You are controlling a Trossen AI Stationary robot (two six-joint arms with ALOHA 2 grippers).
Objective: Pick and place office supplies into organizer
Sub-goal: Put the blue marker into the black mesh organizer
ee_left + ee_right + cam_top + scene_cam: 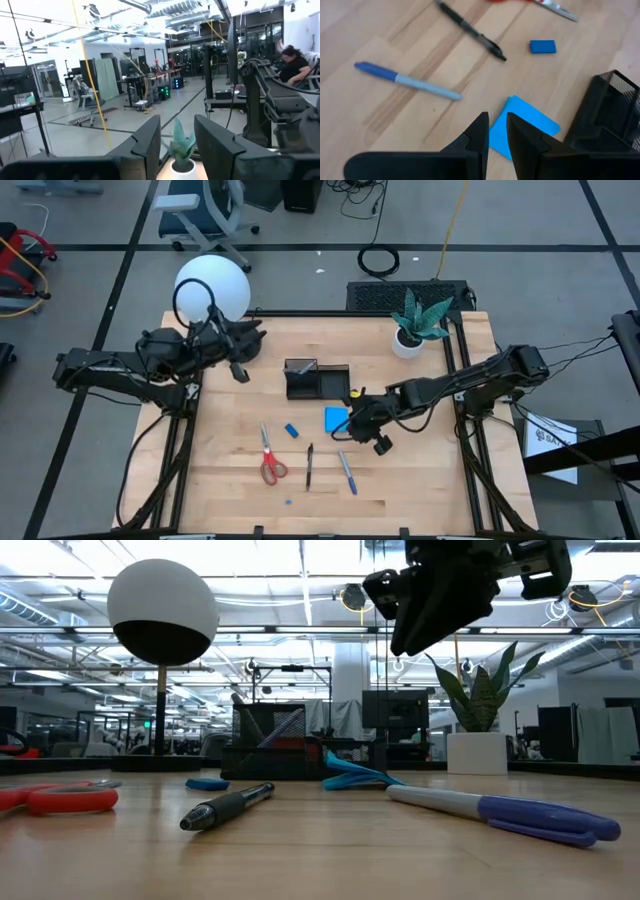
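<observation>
Right gripper (pixel 497 131) jaws stand narrowly apart, empty, above the note pad (pixel 336 418), which lies mid-bench by the organizer (pixel 316 379); left gripper (pixel 177 142) waits over the far-left bench, jaws apart. Risk — a gap this narrow may only nudge the flat pad or curl its corner.

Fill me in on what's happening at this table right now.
The right gripper hangs well above the blue note pad, fingers a narrow gap apart, holding nothing. The pad lies beside the black organizer. The scissors, black pen, blue pen and blue eraser lie loose on the table. The left gripper waits open near the white lamp.
</observation>
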